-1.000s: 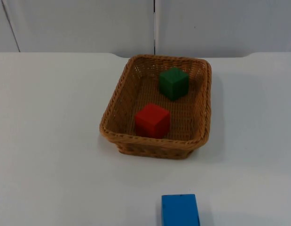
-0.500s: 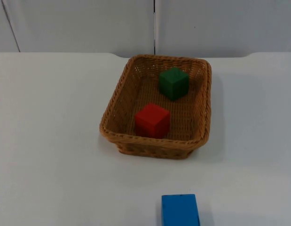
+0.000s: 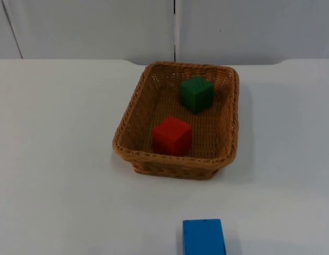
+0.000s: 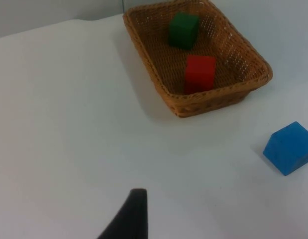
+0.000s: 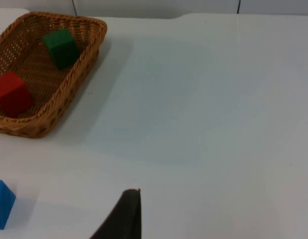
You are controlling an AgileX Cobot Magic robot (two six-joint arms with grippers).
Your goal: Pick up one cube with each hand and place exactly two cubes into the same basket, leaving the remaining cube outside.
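A woven wicker basket (image 3: 128, 121) stands at the middle of the table. Inside it lie a green cube (image 3: 196, 93) toward the far end and a red cube (image 3: 172, 135) near the front wall. A blue cube (image 3: 203, 237) rests on the table outside, in front of the basket at the near edge. The left wrist view takes in the basket (image 4: 154, 64), the green cube (image 4: 183, 30), the red cube (image 4: 199, 72) and the blue cube (image 4: 290, 148). My left gripper (image 4: 131, 214) waits far off to the basket's left. My right gripper (image 5: 125, 213) waits far off to its right, holding nothing.
The white table (image 3: 58, 159) ends at the grey partition wall (image 3: 100, 26) just behind the basket. Bare table surface lies on both sides of the basket.
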